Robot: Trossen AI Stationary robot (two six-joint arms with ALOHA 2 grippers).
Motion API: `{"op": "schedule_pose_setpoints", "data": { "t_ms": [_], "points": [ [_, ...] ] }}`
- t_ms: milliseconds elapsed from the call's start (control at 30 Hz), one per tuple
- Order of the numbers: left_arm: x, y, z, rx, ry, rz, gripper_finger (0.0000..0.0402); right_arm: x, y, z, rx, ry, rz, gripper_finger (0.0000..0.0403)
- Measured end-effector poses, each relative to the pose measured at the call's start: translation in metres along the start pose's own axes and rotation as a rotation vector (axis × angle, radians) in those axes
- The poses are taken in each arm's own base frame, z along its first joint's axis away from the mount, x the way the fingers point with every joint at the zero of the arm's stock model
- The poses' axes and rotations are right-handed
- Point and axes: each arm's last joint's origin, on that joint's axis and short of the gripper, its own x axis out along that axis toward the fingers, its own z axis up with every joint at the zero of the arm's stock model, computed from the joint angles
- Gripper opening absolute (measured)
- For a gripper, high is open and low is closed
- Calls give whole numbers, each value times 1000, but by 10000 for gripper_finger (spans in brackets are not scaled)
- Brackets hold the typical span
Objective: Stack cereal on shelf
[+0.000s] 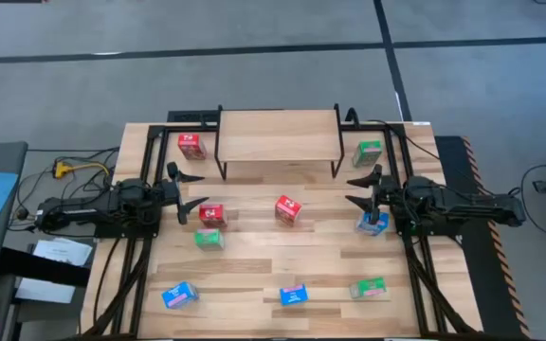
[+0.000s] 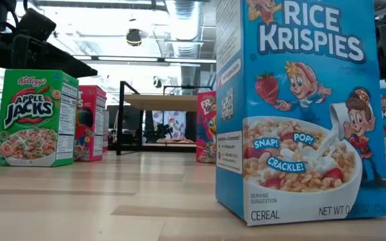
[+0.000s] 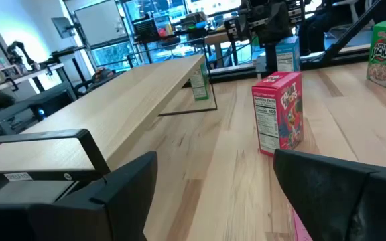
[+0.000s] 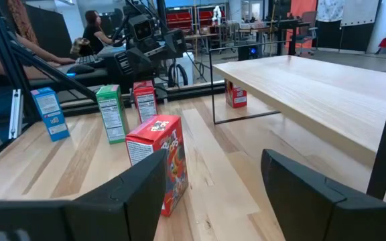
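Shelf (image 1: 278,134) bare, boxes scattered on surface (image 1: 254,275).
Left gripper (image 1: 190,194) and right gripper (image 1: 360,188) near side edges, fingers wide, holding nothing.

Red (image 1: 288,210), blue (image 1: 294,296), green cereal boxes (image 1: 369,288); pale wood shelf (image 1: 278,135).

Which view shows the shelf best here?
The high view: the whole shelf shows from above, its board bare, at the table's far edge. Both wrist views show only part of the board edge-on; the low view shows it small, between cereal boxes.
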Motion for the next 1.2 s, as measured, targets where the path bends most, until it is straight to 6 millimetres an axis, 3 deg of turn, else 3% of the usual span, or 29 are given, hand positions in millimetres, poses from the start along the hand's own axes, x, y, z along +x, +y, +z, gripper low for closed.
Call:
{"op": "schedule_pose_setpoints", "data": {
  "t_ms": [1200],
  "points": [
    [0, 0, 0, 0, 0, -1, 289, 0, 0, 0, 0, 0, 0, 265]
  ]
}}
